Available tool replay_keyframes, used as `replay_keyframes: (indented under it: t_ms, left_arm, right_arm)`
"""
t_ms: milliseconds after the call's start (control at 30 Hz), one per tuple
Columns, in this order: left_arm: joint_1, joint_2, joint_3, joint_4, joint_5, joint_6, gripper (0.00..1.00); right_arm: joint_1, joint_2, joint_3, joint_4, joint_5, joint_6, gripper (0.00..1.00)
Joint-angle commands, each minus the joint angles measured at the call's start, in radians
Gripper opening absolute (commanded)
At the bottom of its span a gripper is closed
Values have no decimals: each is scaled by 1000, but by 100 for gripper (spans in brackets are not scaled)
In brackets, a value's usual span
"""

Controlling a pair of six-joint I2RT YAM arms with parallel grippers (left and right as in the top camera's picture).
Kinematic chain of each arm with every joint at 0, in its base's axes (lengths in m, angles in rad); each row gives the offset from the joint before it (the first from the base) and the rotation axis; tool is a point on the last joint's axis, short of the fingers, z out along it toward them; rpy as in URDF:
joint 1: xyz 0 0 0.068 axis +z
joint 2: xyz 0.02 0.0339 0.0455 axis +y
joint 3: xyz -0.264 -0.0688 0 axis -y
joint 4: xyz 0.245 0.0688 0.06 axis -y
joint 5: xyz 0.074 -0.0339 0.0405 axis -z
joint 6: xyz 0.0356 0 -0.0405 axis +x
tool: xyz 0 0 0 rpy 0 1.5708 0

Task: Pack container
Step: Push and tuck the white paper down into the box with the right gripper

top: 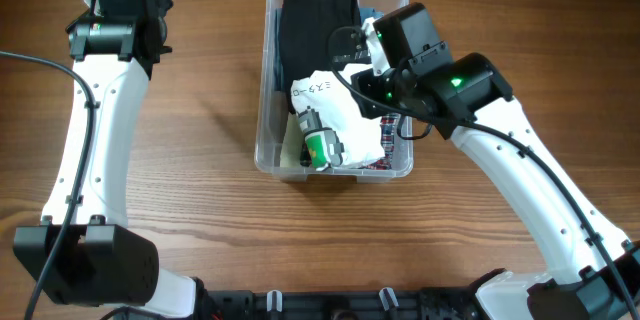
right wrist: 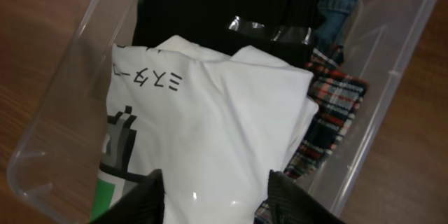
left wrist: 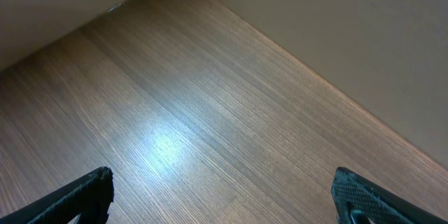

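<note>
The container (top: 262, 110) sits mid-bench (top: 200, 220), already holding a black garment (top: 315, 20) at the far end. A folded white shirt (right wrist: 231, 126) lies on top nearer the front, with a plaid piece (right wrist: 336, 112) tucked along one wall.

The right tool (right wrist: 222, 196) hangs above the container directly over the white shirt. Its fingers stand apart above the fold. The left tool (left wrist: 220, 182) is spread wide over bare bench, well away from the work.

The step in hand looks like seating the shirt. To do it well, the right tool should press the fold flat below the rim. Its fingers should let go fully before it rises straight up, so no cloth snags. It should also stay clear of the clear wall, or the light bin may shift.
</note>
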Motion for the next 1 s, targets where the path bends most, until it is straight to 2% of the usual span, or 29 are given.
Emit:
replay_keyframes:
  t_ms: [0,67,267,433,533,867,967]
  left_arm:
    - [4,5,-1,2,-17,4,100]
    - [4,5,-1,2,-17,5,100]
    - [4,5,-1,2,-17,4,100]
    - [4,5,-1,2,-17,5,100]
    - [4,5,-1,2,-17,4,100]
    - [4,5,-1,2,-17,5,100]
    - [4,5,-1,3,-17,5,100]
  right_arm:
    - [0,27,-47,23,-42,17,11]
    - [0,42,-79,35,-43,27,7]
    - [5,111,-193,71,-60,117,7]
    - [23,180,-299,178,-95,110,7]
    - [24,194,-303,198,-96,103,5]
    - [24,51,-249,190,-96,86,5]
    - [29,-2,-249,188,-150,88,6]
